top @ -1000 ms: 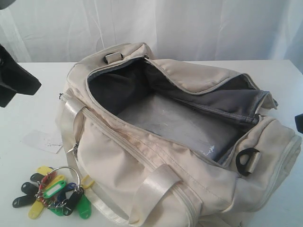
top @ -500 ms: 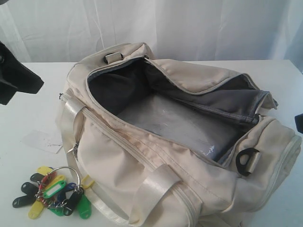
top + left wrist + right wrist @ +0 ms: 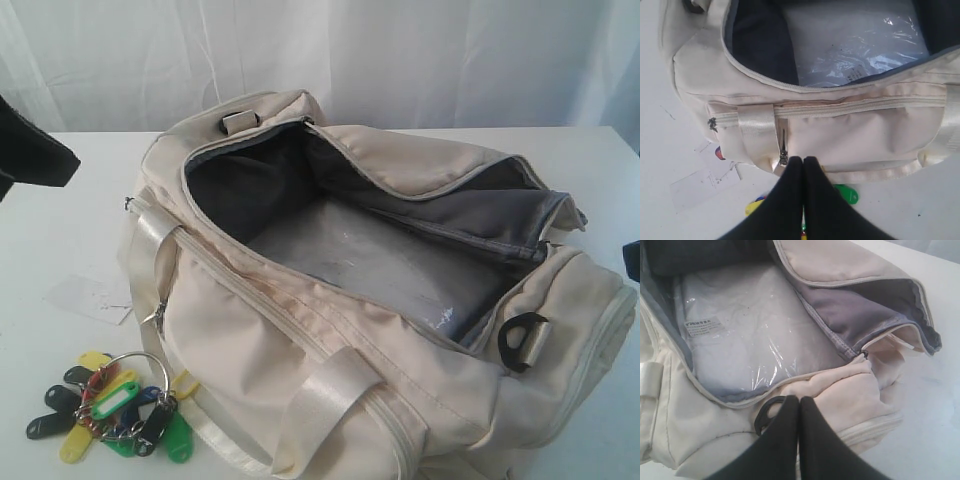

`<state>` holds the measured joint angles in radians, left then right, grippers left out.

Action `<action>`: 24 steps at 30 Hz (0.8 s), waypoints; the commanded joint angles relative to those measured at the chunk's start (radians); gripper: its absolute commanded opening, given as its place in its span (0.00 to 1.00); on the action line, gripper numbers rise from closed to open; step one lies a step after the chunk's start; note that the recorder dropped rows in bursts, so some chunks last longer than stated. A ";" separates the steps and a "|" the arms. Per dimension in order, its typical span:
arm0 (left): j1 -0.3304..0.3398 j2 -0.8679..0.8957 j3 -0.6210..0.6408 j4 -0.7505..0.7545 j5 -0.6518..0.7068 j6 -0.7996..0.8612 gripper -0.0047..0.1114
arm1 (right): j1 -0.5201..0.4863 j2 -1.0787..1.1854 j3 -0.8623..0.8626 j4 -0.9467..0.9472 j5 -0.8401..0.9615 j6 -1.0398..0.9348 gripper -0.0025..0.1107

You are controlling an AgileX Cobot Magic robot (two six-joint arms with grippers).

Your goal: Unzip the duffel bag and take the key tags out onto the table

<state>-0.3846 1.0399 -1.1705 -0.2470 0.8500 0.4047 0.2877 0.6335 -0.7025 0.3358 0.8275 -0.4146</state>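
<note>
Backed by a pale white curtain (image 3: 400, 50) hanging in soft vertical folds across the whole far side. Brightly and evenly lit, slightly bluish, with only weak shadows. Below the cloth, a plain white table (image 3: 60, 230), matte, its far edge running straight along the folds.

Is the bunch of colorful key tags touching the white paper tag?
Apart. The exterior view shows a strip of bare table between the key tags and the white paper tag.

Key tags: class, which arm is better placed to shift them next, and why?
Left, likely: the key tags show beside the shut left end effector; the right end effector hangs over the far end of the duffel bag.
</note>
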 commanded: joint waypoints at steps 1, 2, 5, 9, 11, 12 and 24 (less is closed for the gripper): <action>0.004 -0.106 -0.005 -0.014 0.005 -0.008 0.04 | 0.002 -0.004 0.005 0.003 -0.002 -0.010 0.02; 0.016 -0.161 -0.005 -0.021 -0.013 -0.008 0.04 | 0.002 -0.004 0.005 0.003 -0.002 -0.010 0.02; 0.112 -0.257 -0.005 -0.026 -0.020 -0.008 0.04 | 0.002 -0.004 0.005 0.003 -0.002 -0.010 0.02; 0.321 -0.465 0.090 -0.137 -0.134 -0.008 0.04 | 0.002 -0.004 0.005 0.003 -0.002 -0.010 0.02; 0.405 -0.555 0.221 -0.268 -0.325 -0.008 0.04 | 0.002 -0.004 0.005 0.003 -0.002 -0.010 0.02; 0.437 -0.588 0.291 -0.339 -0.418 -0.008 0.04 | 0.002 -0.004 0.005 0.003 -0.002 -0.010 0.02; 0.514 -1.040 1.020 -1.047 -0.842 -0.017 0.04 | 0.002 -0.004 0.005 0.003 -0.002 -0.010 0.02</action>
<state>0.1528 0.0778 -0.2249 -1.2110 0.0513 0.3978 0.2877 0.6335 -0.7025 0.3358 0.8275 -0.4146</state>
